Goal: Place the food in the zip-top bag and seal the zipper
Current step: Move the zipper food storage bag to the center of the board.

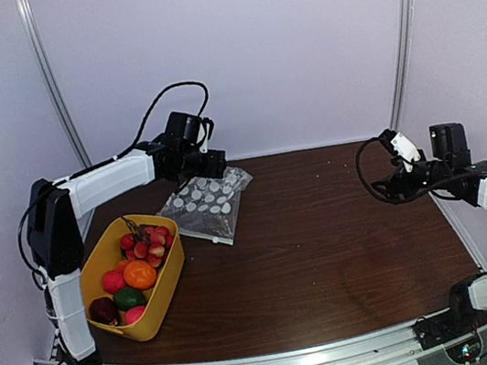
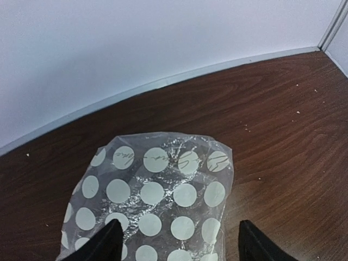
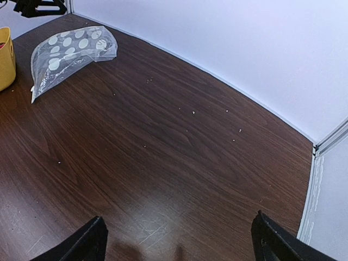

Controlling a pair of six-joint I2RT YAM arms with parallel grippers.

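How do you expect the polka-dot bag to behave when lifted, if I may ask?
The polka-dot bag looks thin and crinkled, so it is probably floppy and light. Its glossy film may slip when pinched. Lying flat, it seems unlikely to roll.

Left wrist view: zip-top bag (image 2: 163, 201) runs off the bottom edge, its near end partly behind my left fingers (image 2: 106, 242). Can't pick out the zipper. Right wrist view: yellow tub (image 3: 5, 57) clipped by left edge.

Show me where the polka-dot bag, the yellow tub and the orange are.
polka-dot bag (image 2: 152, 193): left wrist view, on a white dot near its middle.
yellow tub (image 1: 170, 282): top external view, on its outer side wall.
orange (image 1: 139, 274): top external view, on the middle of the fruit, inside the tub.
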